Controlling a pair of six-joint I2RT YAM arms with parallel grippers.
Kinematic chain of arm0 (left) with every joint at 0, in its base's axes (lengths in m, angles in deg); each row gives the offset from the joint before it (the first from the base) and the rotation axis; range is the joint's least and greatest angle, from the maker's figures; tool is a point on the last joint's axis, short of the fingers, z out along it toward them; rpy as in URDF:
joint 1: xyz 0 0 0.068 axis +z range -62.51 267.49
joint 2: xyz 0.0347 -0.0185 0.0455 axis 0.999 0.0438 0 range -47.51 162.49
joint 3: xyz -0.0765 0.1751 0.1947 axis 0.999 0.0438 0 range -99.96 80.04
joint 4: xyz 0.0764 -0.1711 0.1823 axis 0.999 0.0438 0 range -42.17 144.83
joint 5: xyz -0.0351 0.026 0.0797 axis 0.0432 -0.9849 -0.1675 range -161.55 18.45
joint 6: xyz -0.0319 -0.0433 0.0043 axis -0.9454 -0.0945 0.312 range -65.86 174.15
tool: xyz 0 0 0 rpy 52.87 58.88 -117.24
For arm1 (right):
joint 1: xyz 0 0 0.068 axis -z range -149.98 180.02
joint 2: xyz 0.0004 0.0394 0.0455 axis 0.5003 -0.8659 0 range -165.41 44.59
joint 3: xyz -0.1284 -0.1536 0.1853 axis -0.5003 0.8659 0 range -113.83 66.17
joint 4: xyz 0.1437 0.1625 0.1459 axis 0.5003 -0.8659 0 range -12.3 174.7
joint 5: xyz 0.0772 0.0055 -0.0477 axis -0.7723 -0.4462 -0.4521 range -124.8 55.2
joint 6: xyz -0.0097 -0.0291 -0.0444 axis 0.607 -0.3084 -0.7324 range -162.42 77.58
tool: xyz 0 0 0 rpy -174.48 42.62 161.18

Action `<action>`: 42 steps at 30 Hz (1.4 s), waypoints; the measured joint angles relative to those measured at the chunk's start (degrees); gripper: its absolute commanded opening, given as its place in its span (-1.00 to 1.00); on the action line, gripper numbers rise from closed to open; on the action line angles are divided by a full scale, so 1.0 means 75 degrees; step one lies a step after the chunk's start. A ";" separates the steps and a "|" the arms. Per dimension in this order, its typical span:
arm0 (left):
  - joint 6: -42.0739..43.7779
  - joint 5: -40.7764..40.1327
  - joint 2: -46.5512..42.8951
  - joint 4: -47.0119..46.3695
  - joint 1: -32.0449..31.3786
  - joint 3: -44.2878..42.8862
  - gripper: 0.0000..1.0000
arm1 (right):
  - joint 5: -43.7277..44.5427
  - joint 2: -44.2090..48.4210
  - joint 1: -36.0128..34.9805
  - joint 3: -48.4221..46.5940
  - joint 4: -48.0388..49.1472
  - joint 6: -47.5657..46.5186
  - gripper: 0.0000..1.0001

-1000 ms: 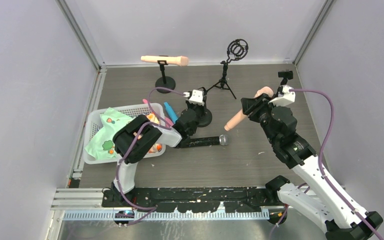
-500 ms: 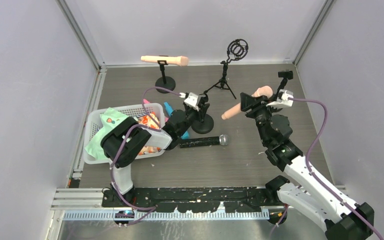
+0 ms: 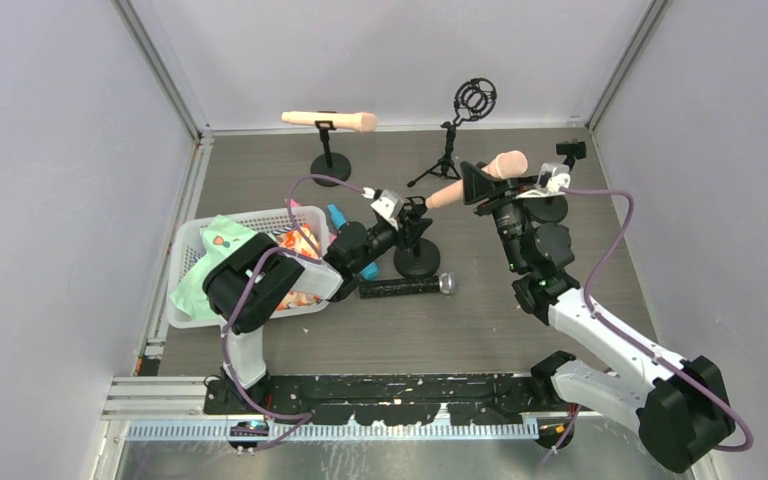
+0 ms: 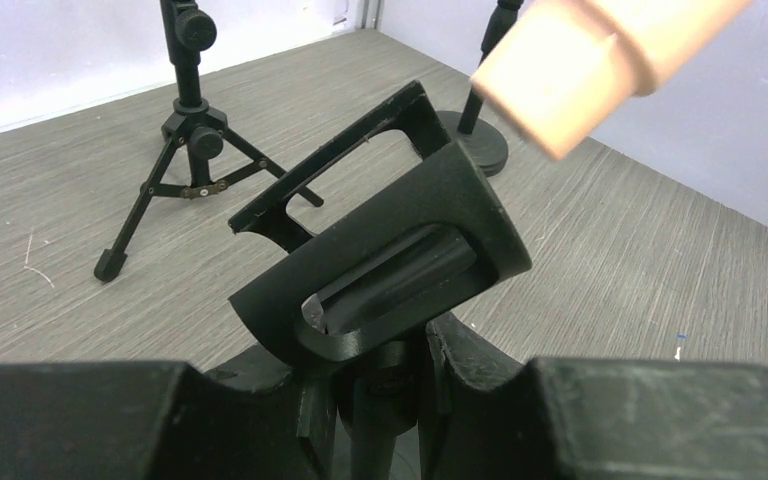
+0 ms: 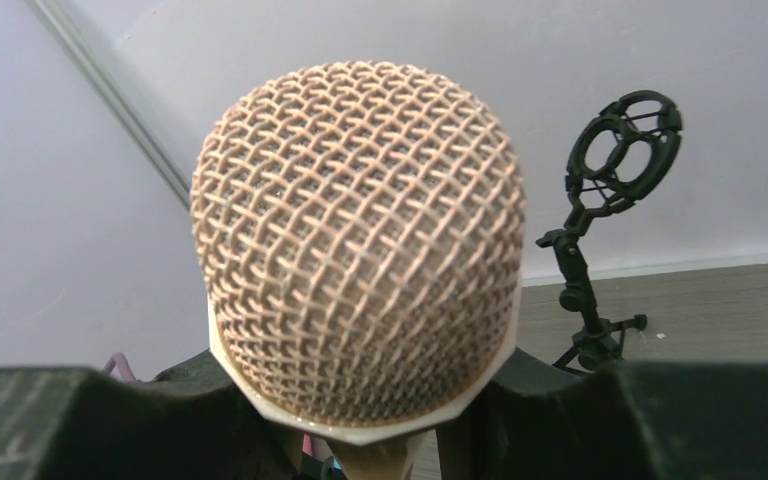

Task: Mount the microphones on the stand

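Note:
My left gripper is shut on the post of a black round-base stand, just under its empty clip. My right gripper is shut on a peach microphone, held in the air with its tail pointing at the clip from a short gap. Its mesh head fills the right wrist view. A black microphone lies on the table by the stand's base. A blue microphone lies partly hidden behind my left arm. Another peach microphone sits on a back stand.
A tripod stand with a ring shock mount stands at the back middle. A small black stand is at the far right. A white basket with a green cloth sits at the left.
My right arm has swung the peach microphone left and away, bringing its tail close to the clip. The left gripper and its stand have shifted slightly to the right and nearer.

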 measured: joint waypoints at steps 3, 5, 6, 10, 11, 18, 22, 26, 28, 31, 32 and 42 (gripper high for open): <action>-0.0003 0.0087 0.0006 -0.0035 0.0000 0.0015 -0.99 | -0.0303 -0.0291 0.0000 0.0000 0.0303 -0.0006 -0.99; -0.0020 0.0125 0.0009 -0.0041 0.0000 0.0015 -0.99 | -0.0507 -0.0428 0.0000 0.0000 0.0469 -0.0003 -0.99; -0.0035 0.0137 0.0012 -0.0044 0.0000 0.0015 -0.99 | -0.0589 -0.0472 0.0000 0.0000 0.0539 0.0000 -0.99; -0.0058 0.0175 0.0023 -0.0067 0.0003 0.0015 -0.99 | -0.0924 -0.0510 0.0000 -0.0003 0.0659 0.0003 -0.99; -0.0064 0.0187 0.0023 -0.0070 0.0006 0.0015 -0.99 | -0.0994 -0.0510 0.0000 -0.0003 0.0662 0.0003 -0.98; -0.0140 0.0274 0.0026 -0.0073 0.0015 0.0015 -0.99 | -0.1309 -0.0708 0.0009 -0.0003 0.0761 -0.0020 -0.99; -0.0207 0.0323 0.0026 -0.0079 0.0041 0.0012 -0.99 | -0.1422 -0.0970 0.0023 -0.0003 0.0953 -0.0017 -0.99; -0.0221 0.0341 0.0055 -0.0111 0.0044 -0.0009 -0.99 | -0.1495 -0.1035 0.0023 -0.0003 0.1078 -0.0172 -0.98; -0.0233 0.0350 0.0079 -0.0117 0.0052 -0.0044 -0.99 | -0.1515 -0.1067 0.0023 -0.0003 0.1110 -0.0286 -0.99; -0.0294 0.0356 0.0111 -0.0119 0.0076 -0.0085 -1.00 | -0.1571 -0.1131 0.0023 -0.0003 0.1166 -0.0469 -0.99; -0.0318 0.0353 0.0111 -0.0117 0.0085 -0.0090 -0.99 | -0.1606 -0.1148 0.0023 -0.0003 0.1177 -0.0519 -0.99; -0.0440 0.0382 0.0163 -0.0047 0.0143 -0.0204 -0.99 | -0.1845 -0.1480 -0.0259 -0.0023 0.1262 -0.1268 -0.99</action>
